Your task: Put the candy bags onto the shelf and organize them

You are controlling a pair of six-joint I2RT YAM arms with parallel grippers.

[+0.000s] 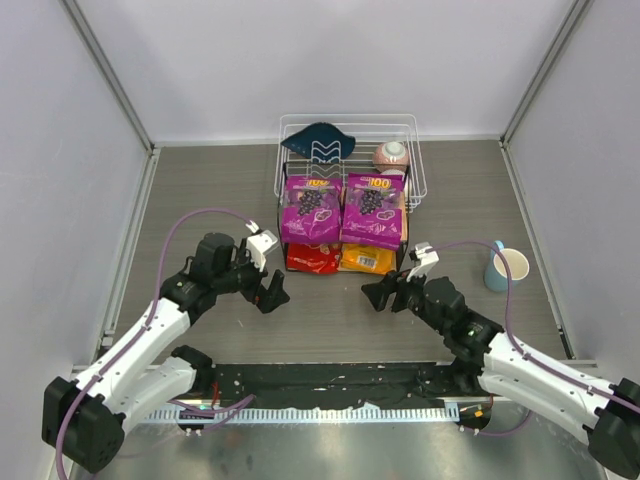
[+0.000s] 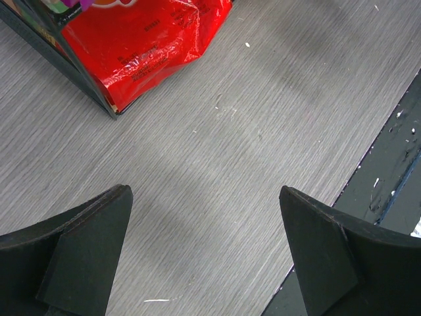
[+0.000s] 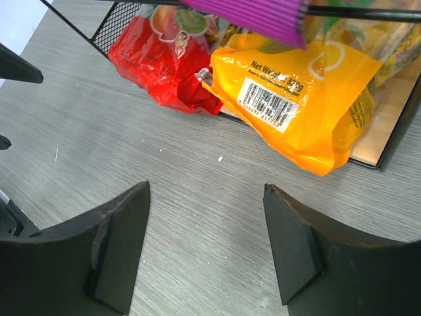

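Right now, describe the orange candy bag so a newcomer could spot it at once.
Find the white wire basket at the far middle; the two-tier shelf stands in front of it. The orange bag lies on the lower tier, right side, under a purple bag. The red bag lies to its left; this one alone is orange-yellow.

2 purple grape-print bags (image 1: 342, 208), 1 red (image 1: 311, 259), 1 orange-yellow (image 1: 366, 260)

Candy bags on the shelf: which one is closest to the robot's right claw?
The orange-yellow bag, bottom board, right side, facing the right gripper. The red bag sits left of it; the purple bags lie up top.
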